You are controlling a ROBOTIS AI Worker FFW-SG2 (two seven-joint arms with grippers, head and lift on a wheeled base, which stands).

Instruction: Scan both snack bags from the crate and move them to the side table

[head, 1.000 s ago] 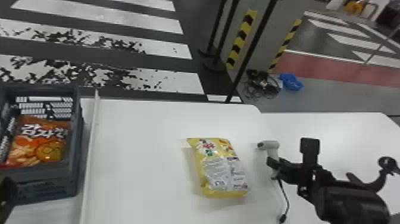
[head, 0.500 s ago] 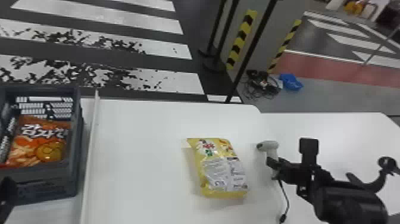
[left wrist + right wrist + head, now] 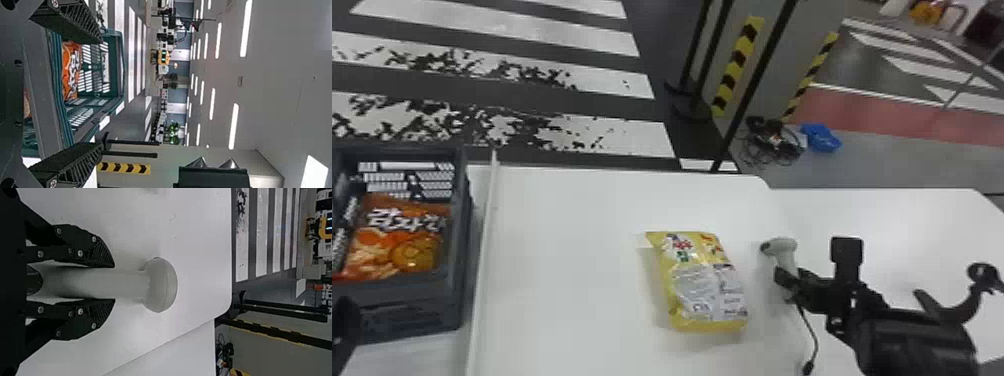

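In the head view my right gripper (image 3: 787,287) is opening around the handle of a white scanner (image 3: 784,250), just right of the yellow snack bag (image 3: 704,285) lying on the white table. The right wrist view has my right gripper (image 3: 113,283) with both fingers against the handle of the scanner (image 3: 160,284). An orange snack bag (image 3: 397,240) lies in the dark crate (image 3: 412,317). My left gripper (image 3: 344,320) is at the crate's near side; in the left wrist view the left gripper (image 3: 100,92) stands open, with the crate (image 3: 117,66) and orange bag (image 3: 71,70) beyond.
A thin white raised strip (image 3: 484,260) runs along the table (image 3: 567,250) between crate and yellow bag. At the right another white table surface (image 3: 897,220) adjoins. A cable hangs from the scanner. Black posts stand behind the table on the floor.
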